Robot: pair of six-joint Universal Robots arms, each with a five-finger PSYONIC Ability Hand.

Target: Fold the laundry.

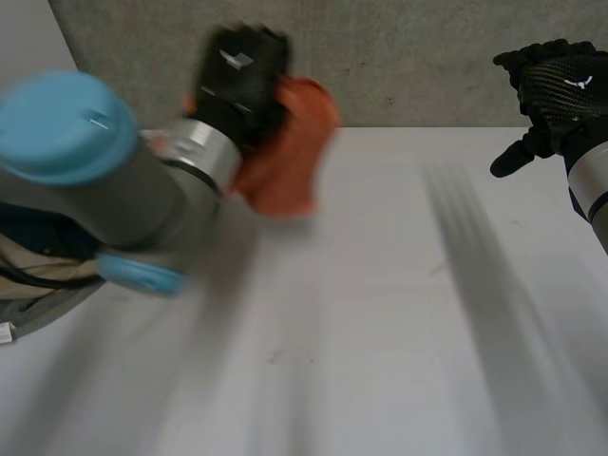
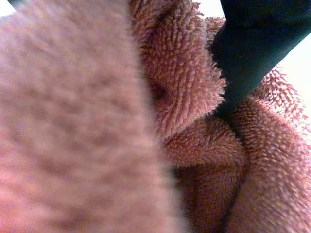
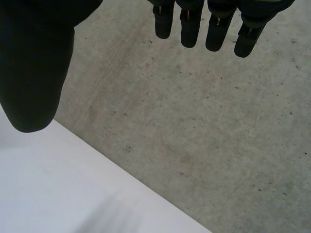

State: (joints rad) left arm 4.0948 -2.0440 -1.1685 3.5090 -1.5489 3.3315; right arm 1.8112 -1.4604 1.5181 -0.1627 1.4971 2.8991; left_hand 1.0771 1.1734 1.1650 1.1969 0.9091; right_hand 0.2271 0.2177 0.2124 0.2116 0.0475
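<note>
You've got the left hand (image 1: 242, 76) clamped on the orange terry-cloth towel (image 1: 285, 157). In the head view the towel sits bunched against the hand's palm side and hangs below it, on the side facing the right hand (image 1: 560, 95). Can't tell whether the towel's lower end touches the white table (image 1: 380, 332); that area is blurred.

In the left wrist view the towel (image 2: 194, 121) is packed right up under the palm in thick folds. One black finger (image 2: 248, 53) digs into the pile between two folds, so that's a grasp, not a loose drape. The fold nearest the camera is too blurred to read.

The left arm (image 1: 85, 161), grey w/ a light-blue cap, runs back from the hand toward the robot. Behind and under the arm, at the table edge, lies a pile of dark-blue and beige cloth (image 1: 38, 247), well apart from the towel.

Your right hand is released and holds nothing. In the right wrist view its fingers (image 3: 189, 24) are straight, w/ the thumb (image 3: 34, 73) spread wide from them. Beyond the fingertips is the grey concrete surface (image 3: 204, 121), and the table (image 3: 58, 194) edge passes under the thumb. The right hand is well apart from the towel and the left hand.
</note>
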